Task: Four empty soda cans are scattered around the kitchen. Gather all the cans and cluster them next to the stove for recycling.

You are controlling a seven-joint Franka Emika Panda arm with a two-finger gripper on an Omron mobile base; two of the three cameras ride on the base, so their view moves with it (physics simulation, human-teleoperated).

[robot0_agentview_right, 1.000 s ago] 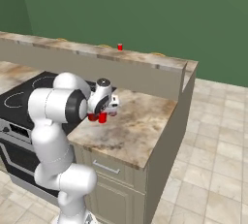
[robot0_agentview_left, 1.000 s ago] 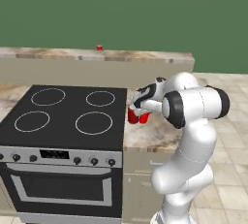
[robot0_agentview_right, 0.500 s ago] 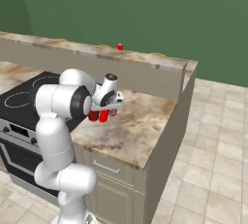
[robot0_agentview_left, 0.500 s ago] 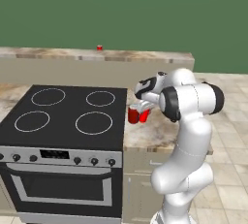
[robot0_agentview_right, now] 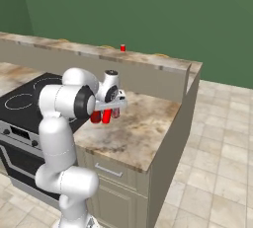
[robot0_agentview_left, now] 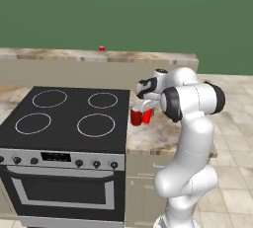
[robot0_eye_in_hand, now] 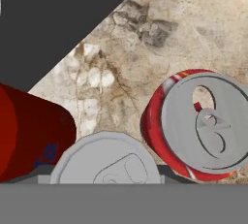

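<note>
Three red soda cans stand close together on the tan counter just right of the black stove [robot0_agentview_left: 69,118]. In the left base view two show, one soda can [robot0_agentview_left: 136,117] beside another soda can [robot0_agentview_left: 147,116]. My gripper [robot0_agentview_left: 142,108] reaches down onto the cluster from above. In the hand view one can top [robot0_eye_in_hand: 104,162] sits right between my fingers at the bottom, a second can [robot0_eye_in_hand: 203,121] stands upright to the right, and a third can [robot0_eye_in_hand: 29,136] is at the left. Whether the jaws still press the middle can is not clear. Another soda can [robot0_agentview_left: 102,49] stands on the raised back ledge.
The raised back ledge [robot0_agentview_right: 148,61] runs behind the counter. The counter [robot0_agentview_right: 143,128] ends at the right above a drawer and cabinet, with beige tiled floor [robot0_agentview_right: 217,172] beyond. The stove's steel front with knobs [robot0_agentview_left: 59,160] is at the lower left.
My hand has stayed over the cans beside the stove while the arm's upper links swung a little. The middle can has tilted slightly; the others have not visibly moved.
</note>
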